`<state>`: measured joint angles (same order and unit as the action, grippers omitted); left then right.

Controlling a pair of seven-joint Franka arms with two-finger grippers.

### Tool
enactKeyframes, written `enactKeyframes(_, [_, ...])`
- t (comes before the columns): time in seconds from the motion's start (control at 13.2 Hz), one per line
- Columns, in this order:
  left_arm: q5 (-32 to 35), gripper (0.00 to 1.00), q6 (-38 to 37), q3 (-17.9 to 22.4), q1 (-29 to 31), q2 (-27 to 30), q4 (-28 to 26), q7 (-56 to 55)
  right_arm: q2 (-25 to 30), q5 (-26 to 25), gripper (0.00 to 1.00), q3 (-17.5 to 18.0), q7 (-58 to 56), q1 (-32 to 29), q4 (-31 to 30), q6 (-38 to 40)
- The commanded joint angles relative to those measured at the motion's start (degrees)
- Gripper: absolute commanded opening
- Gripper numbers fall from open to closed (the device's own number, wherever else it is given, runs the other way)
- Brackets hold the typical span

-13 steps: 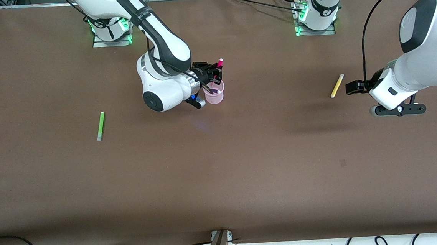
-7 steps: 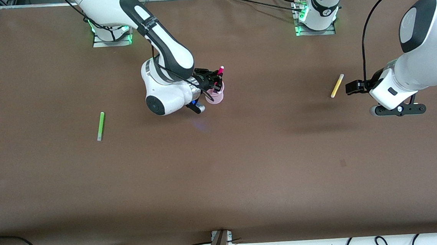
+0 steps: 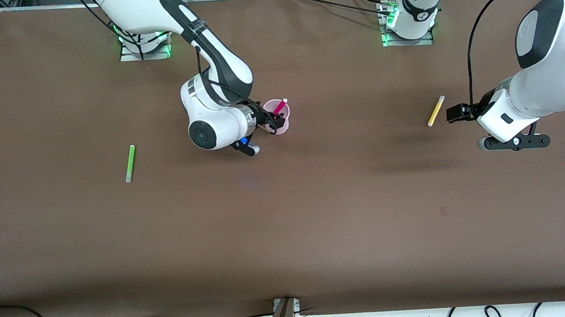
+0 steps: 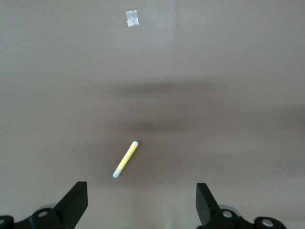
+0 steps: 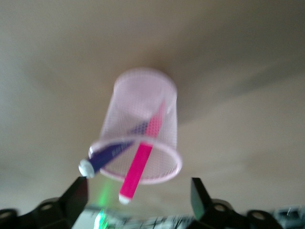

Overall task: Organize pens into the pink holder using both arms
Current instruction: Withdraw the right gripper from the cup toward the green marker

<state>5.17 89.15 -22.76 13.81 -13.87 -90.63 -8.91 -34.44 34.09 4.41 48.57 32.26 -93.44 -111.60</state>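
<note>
The pink holder (image 3: 278, 115), a small pale translucent mesh cup, is seen upright on the table (image 3: 286, 218) near its middle, with the magenta-pink pen (image 5: 138, 171) and the dark purple pen (image 5: 106, 156) leaned inside it, their pale ends above the rim. The right gripper (image 5: 136, 200) is held with released jaws just beside the holder, and the left gripper (image 4: 143, 202), also spread, hangs over the yellow pen (image 3: 436, 111) toward the left arm's end. The green pen (image 3: 129, 163) is laid flat toward the right arm's end, well apart from the holder.
</note>
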Motion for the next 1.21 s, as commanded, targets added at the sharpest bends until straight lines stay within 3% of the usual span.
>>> enactKeyframes(0.0, [-1.4,1.00,-0.3,0.0,-0.3,0.1,0.2,-0.6,3.4,-6.3,1.00,-4.4,-0.7,0.0,2.2,0.9])
enactKeyframes(0.3, [-1.4,1.00,-0.3,0.0,-0.3,0.1,0.2,-0.7,6.3,-7.6,1.00,-14.9,-6.4,0.2,7.7,11.6])
enactKeyframes(0.45, [-1.4,1.00,-0.3,0.0,-0.3,0.1,0.2,-0.8,11.0,-15.3,1.00,-15.5,-10.1,0.1,6.8,12.7])
enactKeyframes(0.76, [-1.4,1.00,-0.3,0.0,-0.3,0.1,0.2,-0.8,19.0,-17.0,1.00,-24.1,-24.7,0.1,6.0,21.3])
enactKeyframes(0.98, [-1.4,1.00,-0.3,0.0,-0.3,0.0,0.2,-0.8,26.1,-24.9,1.00,-26.6,-34.2,0.1,1.7,23.1])
enactKeyframes(1.13, [-1.5,1.00,-0.3,0.0,-0.4,0.0,0.2,-0.9,29.1,-27.3,1.00,-27.7,-35.6,0.1,-0.2,23.1])
